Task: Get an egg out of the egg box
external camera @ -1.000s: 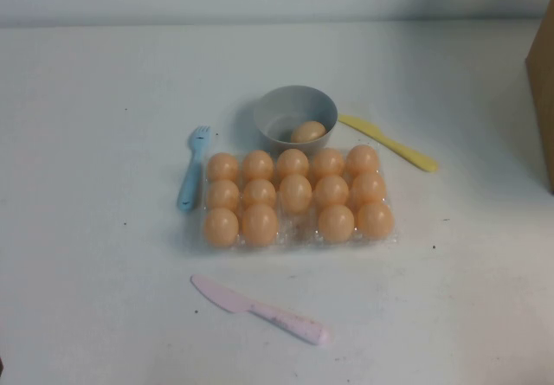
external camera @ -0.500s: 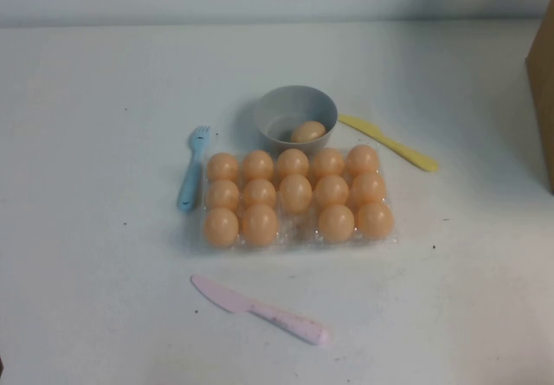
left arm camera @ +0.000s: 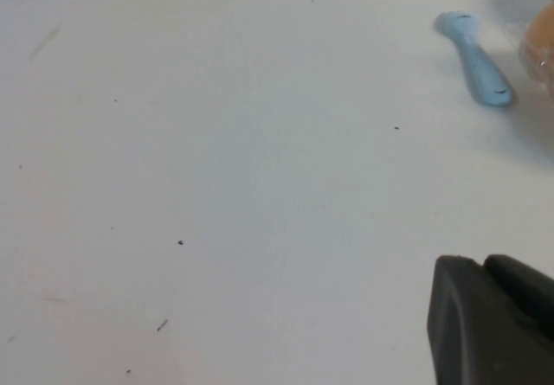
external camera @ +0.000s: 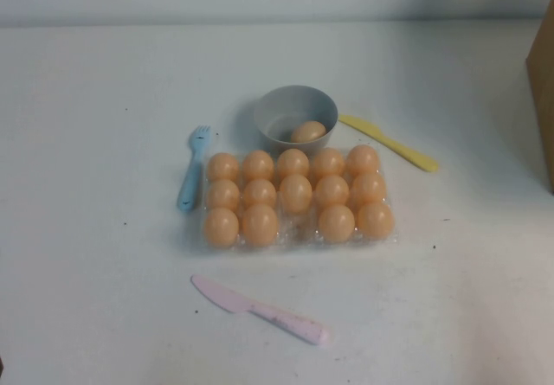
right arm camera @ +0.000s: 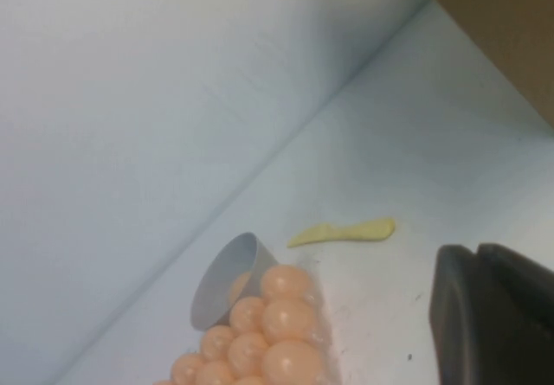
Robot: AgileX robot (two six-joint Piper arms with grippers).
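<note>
Egg (external camera: 308,131) sat in bowl (external camera: 295,113), one egg box (external camera: 299,234) cup vacant. Left gripper (left arm camera: 493,316) parked, right gripper (right arm camera: 493,316) moving, both off bench's near edge; jaws shut on nothing.

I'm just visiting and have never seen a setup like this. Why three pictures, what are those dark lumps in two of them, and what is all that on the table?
It is a robot with two arms, each ending in a grasping tool. One picture looks down at the white table from a raised camera; the other two come from cameras on the arms' wrists. The dark lumps are the left tool and the right tool, the left one parked, the right one moving, both away from the work, holding nothing.

On the table sits a clear egg box with fourteen eggs; the middle cup of its near row is empty. One egg lies in the grey bowl behind it. A blue fork lies to the left, a yellow knife to the right, a pink knife in front.
</note>
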